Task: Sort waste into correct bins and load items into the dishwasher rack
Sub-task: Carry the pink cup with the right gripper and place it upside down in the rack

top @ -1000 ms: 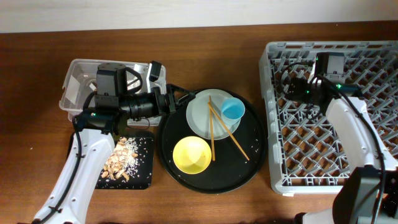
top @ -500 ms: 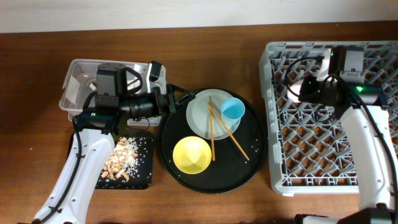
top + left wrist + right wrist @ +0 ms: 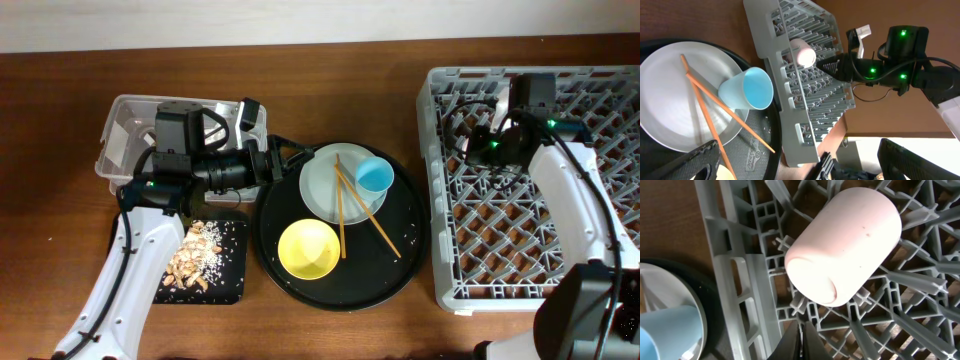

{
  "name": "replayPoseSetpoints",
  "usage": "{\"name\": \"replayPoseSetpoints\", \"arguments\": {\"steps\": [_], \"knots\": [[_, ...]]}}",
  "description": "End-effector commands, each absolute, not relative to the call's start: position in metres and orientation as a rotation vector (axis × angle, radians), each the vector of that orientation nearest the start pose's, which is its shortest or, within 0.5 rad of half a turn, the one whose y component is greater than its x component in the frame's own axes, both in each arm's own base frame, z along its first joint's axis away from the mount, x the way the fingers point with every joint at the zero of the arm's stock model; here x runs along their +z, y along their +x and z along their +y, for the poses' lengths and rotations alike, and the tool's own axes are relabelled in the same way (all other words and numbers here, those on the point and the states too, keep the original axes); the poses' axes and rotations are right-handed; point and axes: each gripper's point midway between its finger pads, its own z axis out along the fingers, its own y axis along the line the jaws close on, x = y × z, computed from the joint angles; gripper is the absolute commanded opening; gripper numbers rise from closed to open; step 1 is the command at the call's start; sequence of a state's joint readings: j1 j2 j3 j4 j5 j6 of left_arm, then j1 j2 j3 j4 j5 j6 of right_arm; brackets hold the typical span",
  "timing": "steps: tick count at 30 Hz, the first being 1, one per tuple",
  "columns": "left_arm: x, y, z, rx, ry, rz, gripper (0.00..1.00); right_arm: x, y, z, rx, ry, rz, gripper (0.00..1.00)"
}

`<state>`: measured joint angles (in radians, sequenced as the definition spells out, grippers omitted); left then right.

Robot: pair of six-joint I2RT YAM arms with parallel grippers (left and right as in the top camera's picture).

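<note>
The pink cup (image 3: pixel 845 250) lies on its side among the pegs of the grey dishwasher rack (image 3: pixel 600 250), near its far-left corner. My right gripper (image 3: pixel 801 330) hangs just short of the cup, shut and empty. Over the round tray's left rim, my left gripper (image 3: pixel 285 160) is wide open with nothing in it. The blue cup (image 3: pixel 374 176) stands upright on the pale plate (image 3: pixel 325 190), with the chopsticks (image 3: pixel 350 205) crossed over the plate. In front of the plate stands the yellow bowl (image 3: pixel 308 249). Food scraps (image 3: pixel 197 260) fill the shallow black tray (image 3: pixel 232 290).
The plate, cup and bowl rest on a large round black tray (image 3: pixel 405 265) at the table's middle. A clear tub (image 3: pixel 125 125) stands at the back left, partly under my left arm. The rack's left wall (image 3: pixel 432 200) rises right beside the round tray.
My right gripper has gone from open to shut and has shifted slightly above the rack, with the pink cup left lying there. The left arm has not moved.
</note>
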<state>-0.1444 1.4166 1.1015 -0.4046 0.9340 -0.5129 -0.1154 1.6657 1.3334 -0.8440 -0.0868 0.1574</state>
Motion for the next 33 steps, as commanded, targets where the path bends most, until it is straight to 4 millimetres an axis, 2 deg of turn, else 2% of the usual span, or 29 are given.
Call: {"name": "replayPoseSetpoints", "arguments": {"steps": [1,6,13,16,20,24,30,33], "knots": [[0.239,0.340,-0.188,-1.398,0.102,2.307,0.99,0.111,0.390,-0.040,0.065,0.378,2.752,0.05],[0.239,0.340,-0.188,-1.398,0.102,2.307,0.99,0.098,0.404,-0.049,0.002,0.387,2.736,0.05],[0.239,0.340,-0.188,-1.398,0.102,2.307,0.99,0.107,0.414,-0.070,-0.147,0.411,2.663,0.06],[0.239,0.340,-0.188,-1.398,0.102,2.307,0.99,0.108,0.415,-0.075,-0.182,0.419,2.653,0.13],[0.239,0.340,-0.188,-1.398,0.102,2.307,0.99,0.112,0.414,-0.092,-0.316,0.449,2.622,0.22],[0.239,0.340,-0.188,-1.398,0.102,2.307,0.99,0.113,0.417,-0.091,-0.298,0.447,2.611,0.24],[0.239,0.340,-0.188,-1.398,0.102,2.307,0.99,0.122,0.425,-0.088,-0.195,0.451,2.593,0.42],[0.239,0.340,-0.188,-1.398,0.102,2.307,0.99,0.122,0.428,-0.083,-0.099,0.447,2.592,0.62]]}}
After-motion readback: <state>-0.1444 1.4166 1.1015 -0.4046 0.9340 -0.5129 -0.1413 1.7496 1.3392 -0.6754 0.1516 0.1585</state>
